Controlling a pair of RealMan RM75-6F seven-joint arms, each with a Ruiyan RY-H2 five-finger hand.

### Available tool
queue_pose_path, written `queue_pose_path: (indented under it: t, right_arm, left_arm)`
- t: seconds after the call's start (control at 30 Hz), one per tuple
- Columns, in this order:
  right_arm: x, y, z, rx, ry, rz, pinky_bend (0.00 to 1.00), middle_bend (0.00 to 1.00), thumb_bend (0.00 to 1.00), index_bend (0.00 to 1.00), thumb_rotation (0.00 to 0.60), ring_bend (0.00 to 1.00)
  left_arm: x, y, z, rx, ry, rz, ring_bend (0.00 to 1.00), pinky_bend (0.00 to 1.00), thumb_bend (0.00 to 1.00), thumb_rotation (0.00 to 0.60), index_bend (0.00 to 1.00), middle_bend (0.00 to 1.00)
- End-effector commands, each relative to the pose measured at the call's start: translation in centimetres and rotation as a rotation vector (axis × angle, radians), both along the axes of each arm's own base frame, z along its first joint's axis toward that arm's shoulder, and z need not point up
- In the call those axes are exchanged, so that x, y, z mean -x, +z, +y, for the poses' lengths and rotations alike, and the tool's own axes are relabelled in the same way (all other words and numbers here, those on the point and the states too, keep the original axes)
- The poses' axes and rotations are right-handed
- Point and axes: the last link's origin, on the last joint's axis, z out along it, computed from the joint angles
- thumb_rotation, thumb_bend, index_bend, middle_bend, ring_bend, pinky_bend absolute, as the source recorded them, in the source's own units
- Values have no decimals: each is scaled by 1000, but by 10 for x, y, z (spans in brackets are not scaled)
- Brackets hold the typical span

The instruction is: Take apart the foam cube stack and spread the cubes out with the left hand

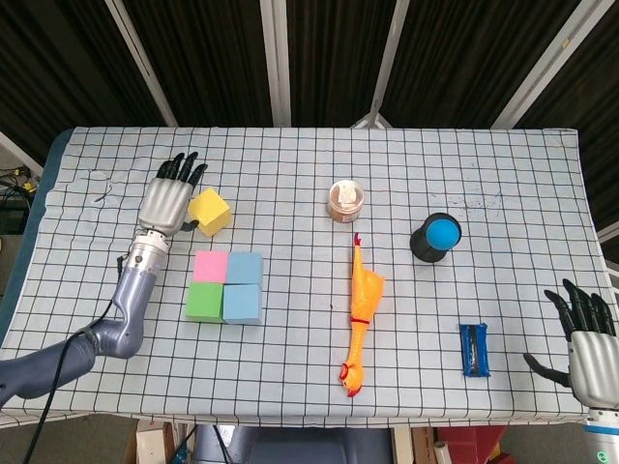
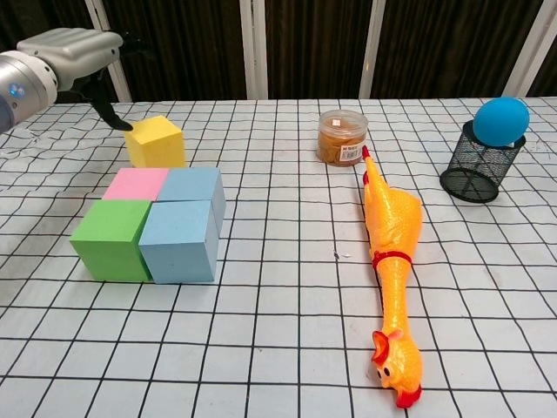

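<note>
yellow cube (image 1: 210,211) on the table just beside the empty, spread-fingered left hand (image 1: 167,201)

Left hand (image 1: 166,201) fingers spread, holding nothing; right hand (image 1: 587,338) likewise

Yellow cube (image 1: 210,211) apart behind pink (image 1: 210,266), blue (image 1: 244,268), green (image 1: 204,303), blue (image 1: 242,304) block.

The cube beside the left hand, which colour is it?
Yellow cube; the chest view shows it best.
</note>
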Motion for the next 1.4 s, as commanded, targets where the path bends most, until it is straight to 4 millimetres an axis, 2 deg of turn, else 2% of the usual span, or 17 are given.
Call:
queue_pose_path:
  t: [0.03,0.2,0.27,0.3,0.47,0.63,0.77,0.87,0.97,1.17,1.4]
  right_arm:
    - [-1,1,1,-2,3,-6,0,18,0,160,600,88]
    - [0,4,2,3,10,-17,0,17,0,160,600,88]
    - [1,5,2,5,3,-21,0,17,0,160,600,88]
    - [1,5,2,5,2,-22,0,18,0,160,600,88]
    - [1,6,2,6,2,-27,0,18,0,160,600,88]
    - [0,5,3,3,3,-29,0,18,0,160,600,88]
    - [0,5,4,3,2,-29,0,17,0,160,600,88]
    - [1,6,3,10,0,-29,0,18,0,160,600,88]
    - [2,7,3,14,-3,-34,0,18,0,160,600,88]
    - [3,10,3,17,-2,-39,0,18,0,160,600,88]
    - [3,11,3,18,1,-44,0,18,0,160,600,88]
  left_arm:
    - [-10,15,-20,43,-32,-71,0,127,35,600,84,0]
    - [-4,58,-66,26,-111,-41,14,181,35,600,75,59]
    - [19,83,-100,0,-79,-35,18,188,35,600,75,72]
    - [25,87,-108,5,-70,-22,18,189,36,600,74,74]
    - [58,99,-143,55,30,47,18,190,35,600,73,82]
    - [92,87,-170,162,150,117,18,188,35,600,67,84]
    - [99,69,-171,219,162,145,41,192,37,600,55,103]
    - [95,52,-167,261,152,144,83,209,40,600,48,151]
    - [87,39,-162,277,130,162,103,224,41,600,48,185]
    - [68,12,-152,325,124,170,146,256,45,600,23,190]
    - [41,-2,-147,388,110,147,210,319,46,600,6,196]
